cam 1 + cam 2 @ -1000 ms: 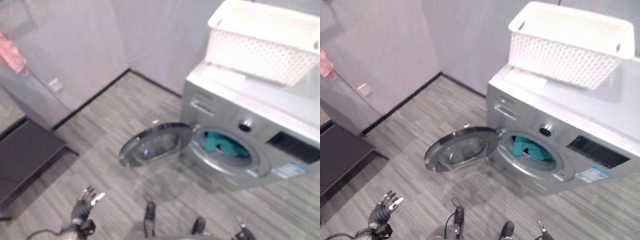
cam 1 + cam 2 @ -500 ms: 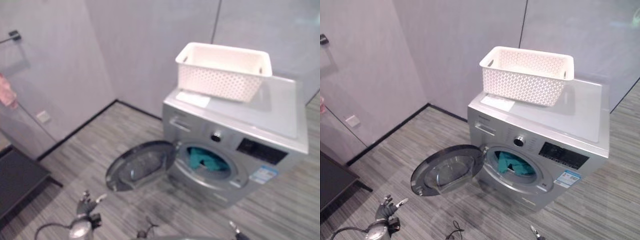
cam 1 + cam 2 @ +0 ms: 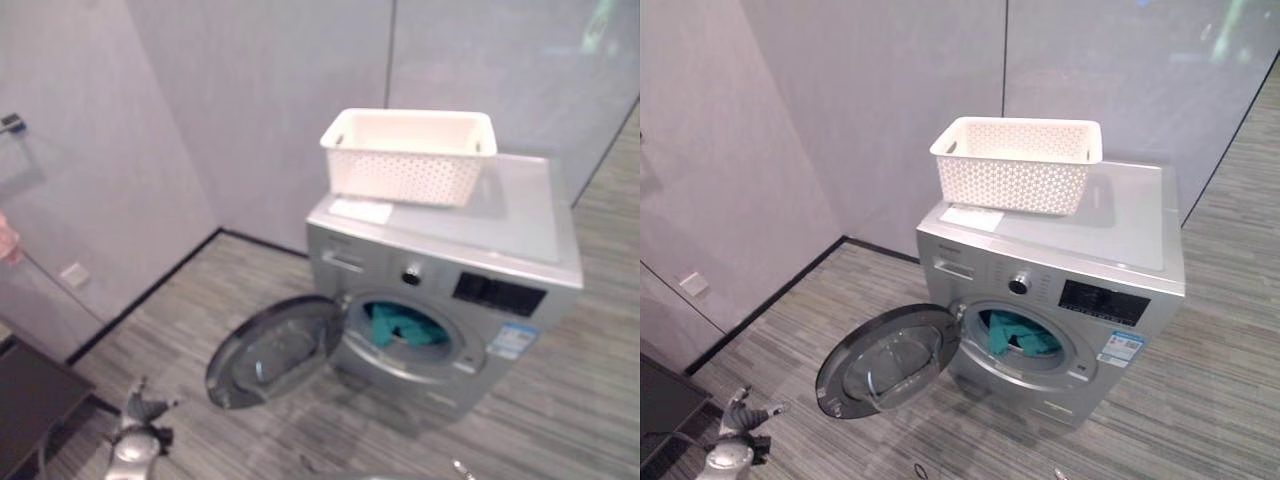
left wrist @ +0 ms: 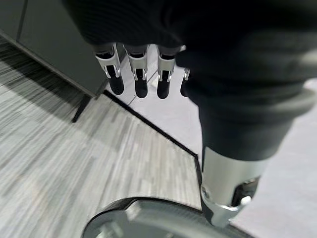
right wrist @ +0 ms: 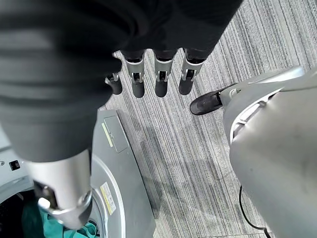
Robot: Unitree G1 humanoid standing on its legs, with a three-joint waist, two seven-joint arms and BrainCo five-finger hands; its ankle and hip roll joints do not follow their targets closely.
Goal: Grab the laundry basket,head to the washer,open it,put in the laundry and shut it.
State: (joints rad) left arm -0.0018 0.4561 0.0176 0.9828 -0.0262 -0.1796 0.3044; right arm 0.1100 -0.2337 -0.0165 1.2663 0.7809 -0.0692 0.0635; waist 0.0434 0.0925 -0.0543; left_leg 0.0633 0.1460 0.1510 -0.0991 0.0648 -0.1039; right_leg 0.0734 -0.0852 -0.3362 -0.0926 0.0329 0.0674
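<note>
1. Teal laundry (image 3: 1012, 335) sat inside the drum of the washer (image 3: 1110, 245), visible through the open port. Loading looked done.
2. White laundry basket (image 3: 1018, 165) stood on top of the washer, toward its back left corner. Couldn't see inside it from here.
3. Washer door (image 3: 885, 360) hung wide open, swung out to the robot's left and low over the grey plank floor (image 3: 1200, 400).
4. Step in hand, as I judged it: shutting the door. Nothing was touching it yet.
5. Left hand (image 3: 135, 452) was well above the floor, left of the door and apart from it; fingers (image 4: 141, 79) straight and relaxed, holding nothing.
6. Right hand (image 5: 148, 74) hung beside the washer front, fingers straight, empty too.
7. Next move likely calls for the left hand to reach the door's outer edge and push it round to the port until it latches.
</note>
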